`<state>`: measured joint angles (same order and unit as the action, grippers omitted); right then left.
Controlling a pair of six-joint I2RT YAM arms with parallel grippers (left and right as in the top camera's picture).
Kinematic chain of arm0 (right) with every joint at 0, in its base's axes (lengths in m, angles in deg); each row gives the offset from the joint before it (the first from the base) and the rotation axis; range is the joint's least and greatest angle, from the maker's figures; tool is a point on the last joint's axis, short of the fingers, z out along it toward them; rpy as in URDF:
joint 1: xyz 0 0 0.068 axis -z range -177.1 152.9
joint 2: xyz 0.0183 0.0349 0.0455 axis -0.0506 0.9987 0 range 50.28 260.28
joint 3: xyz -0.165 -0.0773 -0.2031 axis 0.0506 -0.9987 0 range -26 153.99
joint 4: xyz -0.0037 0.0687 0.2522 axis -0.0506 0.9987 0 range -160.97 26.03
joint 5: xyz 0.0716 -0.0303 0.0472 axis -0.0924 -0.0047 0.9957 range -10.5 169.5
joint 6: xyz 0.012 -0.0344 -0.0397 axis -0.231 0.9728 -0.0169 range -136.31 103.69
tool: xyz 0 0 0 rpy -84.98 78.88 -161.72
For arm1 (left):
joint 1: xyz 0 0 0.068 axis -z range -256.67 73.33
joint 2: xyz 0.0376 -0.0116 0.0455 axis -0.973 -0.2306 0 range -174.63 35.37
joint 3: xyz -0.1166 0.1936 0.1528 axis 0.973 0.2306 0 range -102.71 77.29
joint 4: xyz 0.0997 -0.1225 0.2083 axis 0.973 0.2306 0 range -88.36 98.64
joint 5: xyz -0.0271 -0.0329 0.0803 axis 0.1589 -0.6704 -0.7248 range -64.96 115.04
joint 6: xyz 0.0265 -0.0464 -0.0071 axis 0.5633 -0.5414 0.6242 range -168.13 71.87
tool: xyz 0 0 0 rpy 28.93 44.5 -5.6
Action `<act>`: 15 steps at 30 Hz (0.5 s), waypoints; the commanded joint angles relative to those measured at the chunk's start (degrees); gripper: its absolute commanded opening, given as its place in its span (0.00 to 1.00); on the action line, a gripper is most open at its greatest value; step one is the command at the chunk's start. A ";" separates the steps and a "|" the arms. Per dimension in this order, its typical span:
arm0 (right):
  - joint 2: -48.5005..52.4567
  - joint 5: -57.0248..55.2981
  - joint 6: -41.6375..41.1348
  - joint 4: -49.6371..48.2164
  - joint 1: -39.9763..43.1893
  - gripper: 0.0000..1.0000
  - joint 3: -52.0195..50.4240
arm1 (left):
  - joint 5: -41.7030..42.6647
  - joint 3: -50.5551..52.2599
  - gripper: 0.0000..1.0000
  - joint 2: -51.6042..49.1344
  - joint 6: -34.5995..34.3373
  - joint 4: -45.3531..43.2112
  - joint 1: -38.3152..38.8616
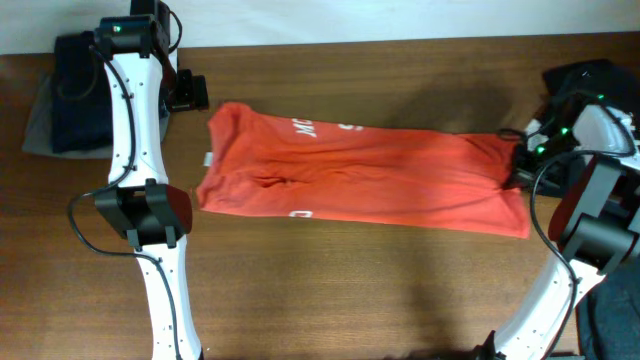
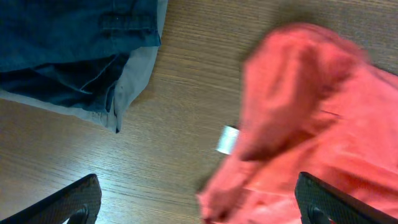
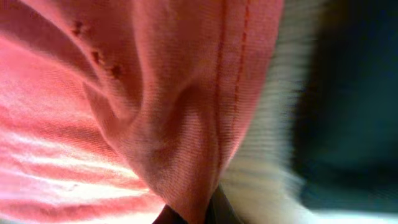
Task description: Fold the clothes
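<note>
folding partly done, t-shirt (image 1: 370, 170) stretched as a long strip across middle of table (image 1: 350, 290), right gripper (image 1: 512, 172) pinched on its edge toward table's right end, left gripper (image 1: 188, 92) wide apart, empty, near table's far-left corner, crosswise folds apparently left.

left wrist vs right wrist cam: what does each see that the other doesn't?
Left wrist only: dark denim lying on grey cloth, bare table, a white tag, and the left gripper open. Right wrist only: a close-up of a stitched seam, with the right gripper shut on a fold of the shirt. Both: that orange-red shirt.
</note>
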<state>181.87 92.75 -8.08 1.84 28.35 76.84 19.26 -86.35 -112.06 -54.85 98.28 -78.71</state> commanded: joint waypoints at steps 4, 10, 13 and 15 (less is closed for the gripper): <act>0.46 -13.77 -6.80 4.04 -0.90 0.04 7.80 | 0.63 -0.55 0.99 1.03 -0.55 0.07 0.13; -0.17 -21.94 -13.44 9.29 -5.11 0.04 12.52 | 0.66 -0.55 0.99 1.03 -0.55 0.04 0.13; -0.52 -21.94 -13.44 10.49 -8.72 0.04 13.79 | 0.66 -0.55 0.99 0.98 -0.55 0.07 0.13; -0.52 -21.94 -13.46 10.73 -11.06 0.04 13.86 | 0.66 -0.55 0.99 0.98 -0.55 0.07 0.13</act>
<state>181.87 73.52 -19.64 12.16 21.21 89.21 19.28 -86.35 -112.06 -54.85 98.28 -78.71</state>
